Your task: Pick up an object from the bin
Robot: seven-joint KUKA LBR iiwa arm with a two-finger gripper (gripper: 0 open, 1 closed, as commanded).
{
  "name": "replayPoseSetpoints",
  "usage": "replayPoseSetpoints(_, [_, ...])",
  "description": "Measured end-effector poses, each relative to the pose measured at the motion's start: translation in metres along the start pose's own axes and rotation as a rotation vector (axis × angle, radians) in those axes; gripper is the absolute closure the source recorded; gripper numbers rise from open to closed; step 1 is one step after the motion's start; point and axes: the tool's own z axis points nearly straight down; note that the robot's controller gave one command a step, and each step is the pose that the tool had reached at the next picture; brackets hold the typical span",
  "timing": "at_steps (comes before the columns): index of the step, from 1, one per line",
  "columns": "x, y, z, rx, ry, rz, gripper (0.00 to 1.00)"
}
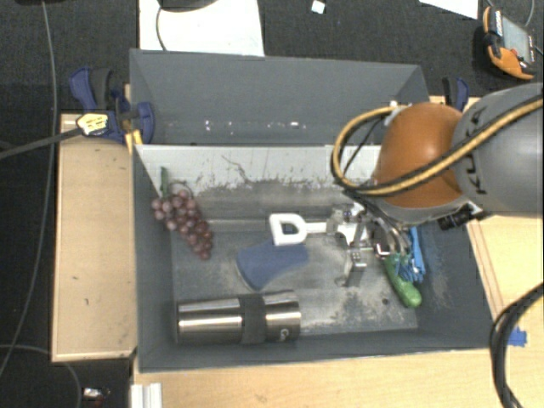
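Camera view looks down on a scuffed grey bin (272, 100) set on light wood (357, 24). The gripper (359, 246) hangs right of centre; I cannot tell whether it is apart or together. Just left lies a white scoop (289, 229), long axis across the bin, handle pointing right toward the gripper.

Bin (255, 100): grey metal, matt; floor scuffed and scratched. Cylinder (204, 320): polished metal, shiny, with a matt black band. Grape bunch (183, 218): dull purple, looks plastic. White piece (287, 229): smooth plastic. Blue wedge (268, 263): matt, soft-looking. Green piece (404, 286): glossy.
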Motion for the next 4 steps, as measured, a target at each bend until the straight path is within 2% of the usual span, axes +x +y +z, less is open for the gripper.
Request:
replayPoseSetpoints(1, [-0.002,0.0,-0.004,0.0,-0.008,0.0,0.0])
replayPoseSetpoints(2, [-0.042,-0.001,0.06,-0.001,-0.009,0.111,0.0])
replayPoseSetpoints(3, [-0.043,-0.033,0.06,0.0,-0.014,0.076,0.0])
replayPoseSetpoints(4, [-0.043,-0.004,0.06,-0.003,-0.012,0.102,0.0])
